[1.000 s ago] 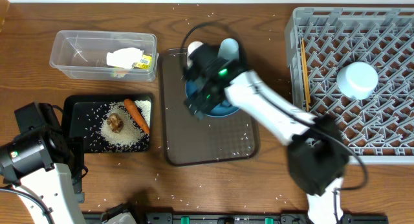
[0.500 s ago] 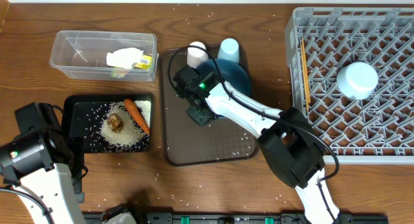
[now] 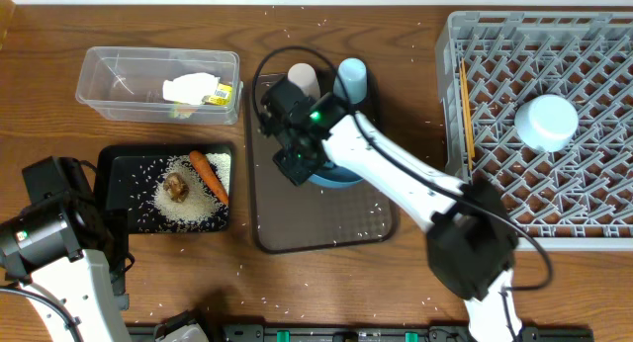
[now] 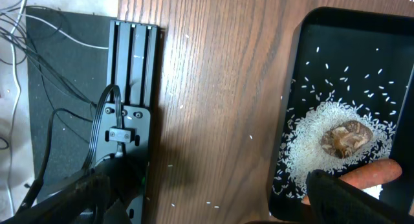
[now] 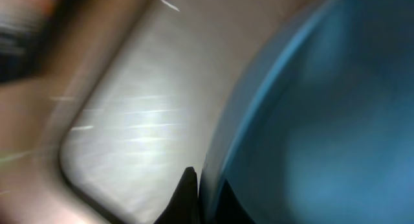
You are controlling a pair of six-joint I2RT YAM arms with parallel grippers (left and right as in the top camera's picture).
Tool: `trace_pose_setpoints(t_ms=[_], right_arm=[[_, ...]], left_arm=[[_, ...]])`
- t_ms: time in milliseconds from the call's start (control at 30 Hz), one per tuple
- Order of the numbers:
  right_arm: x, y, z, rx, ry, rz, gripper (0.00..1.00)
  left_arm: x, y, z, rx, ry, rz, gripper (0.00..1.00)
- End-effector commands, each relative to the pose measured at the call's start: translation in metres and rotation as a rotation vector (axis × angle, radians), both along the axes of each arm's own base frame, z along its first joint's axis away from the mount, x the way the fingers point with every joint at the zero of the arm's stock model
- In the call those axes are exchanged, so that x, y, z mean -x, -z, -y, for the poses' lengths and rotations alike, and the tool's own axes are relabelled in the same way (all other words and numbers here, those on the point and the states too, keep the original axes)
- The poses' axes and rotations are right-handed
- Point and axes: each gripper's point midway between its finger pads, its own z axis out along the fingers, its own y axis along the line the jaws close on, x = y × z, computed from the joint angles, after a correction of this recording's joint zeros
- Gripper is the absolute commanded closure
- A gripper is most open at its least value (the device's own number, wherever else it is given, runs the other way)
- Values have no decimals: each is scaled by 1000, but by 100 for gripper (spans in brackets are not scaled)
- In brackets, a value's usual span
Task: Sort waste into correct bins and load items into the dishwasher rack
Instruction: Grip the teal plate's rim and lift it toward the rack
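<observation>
Overhead, the right claw [image 3: 295, 166] is clenched on the left rim of the blue plate [image 3: 341, 172], which is being lifted, tilted, off the brown serving tray [image 3: 316, 228]. A second ago those jaws stood wide over the plate. They have since snapped together, so the plate is now gripped rather than merely approached, and loading it has begun. Just beyond the claw stand the white cup [image 3: 304, 81] and the light-blue cup [image 3: 351, 77]. Well off to its right is the dishwasher rack [image 3: 593, 55], already holding the light-blue bowl [image 3: 546, 121], seemingly upside down, and the chopsticks [image 3: 464, 105]. Well to its left, the clear container [image 3: 119, 80] holds the wrapper [image 3: 196, 89]. The black tray [image 3: 124, 184] holds the rice [image 3: 188, 209], the carrot [image 3: 210, 175] and the brown lump [image 3: 177, 187], so the waste looks sorted.

From the left wrist, the left claw [image 4: 208, 185] hangs released over the bare table [image 4: 213, 68], with the black tray just to one side and the carrot's end near one fingertip.

From the right wrist, everything is smeared by motion. The plate's rim runs down between the dark fingertips [image 5: 187, 188], with the serving tray on the outer side. The plate probably needs carrying right to the rack, and a grip on so thin a rim could slip.
</observation>
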Motion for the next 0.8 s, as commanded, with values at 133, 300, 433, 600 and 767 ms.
trace_pose_setpoints(t_ms=[133,300,433,600,767], right_arm=[[-18,-133,39,-253,115,125,99],[-48,-174,128,-308,318,155,99],[-68,-198,188,-468,359,148,99],[-89,-219,269,-698,401,179,99],[-95,-230,343,-891,406,277,99]], left_arm=[[2,-1,-2,-9,-19,-3,2],[2,-1,-2,-9,-19,-3,2],[2,-1,-2,-10,-19,-3,2],[2,-1,-2,-9,-19,-3,2],[2,-1,-2,-9,-19,-3,2]])
